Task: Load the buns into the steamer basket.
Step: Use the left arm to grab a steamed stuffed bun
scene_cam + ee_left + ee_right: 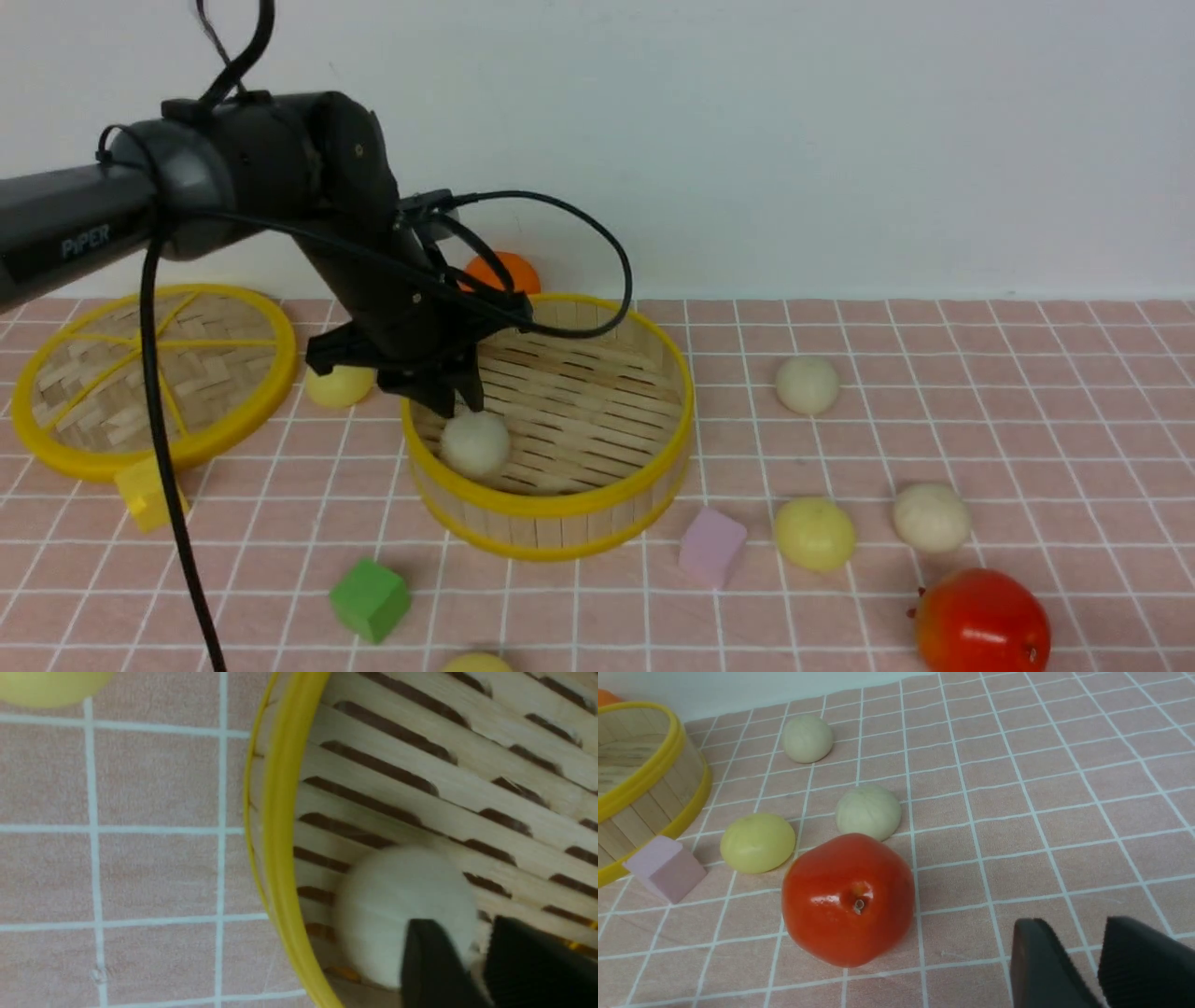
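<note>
The steamer basket [560,509] stands left of centre, and one off-white bun [474,442] lies on its slatted floor by the near-left wall. My left gripper [453,397] hangs just above that bun. In the left wrist view the left gripper [467,926] is open, with the bun [392,900] lying free beyond its fingertips, inside the rim [285,812]. A yellow bun [339,385] sits left of the basket. To the right lie a white bun [808,384], a yellow bun [814,533] and a white bun [931,517]. Another yellow bun [476,663] peeks in at the front edge. My right gripper [1071,926] is open and empty above the mat.
The flat lid [149,373] lies at the far left with a yellow block [149,493] before it. A green cube [370,599] and a pink block [712,547] sit in front of the basket. An orange ball [504,273] is behind it, and a red fruit [980,621] is front right.
</note>
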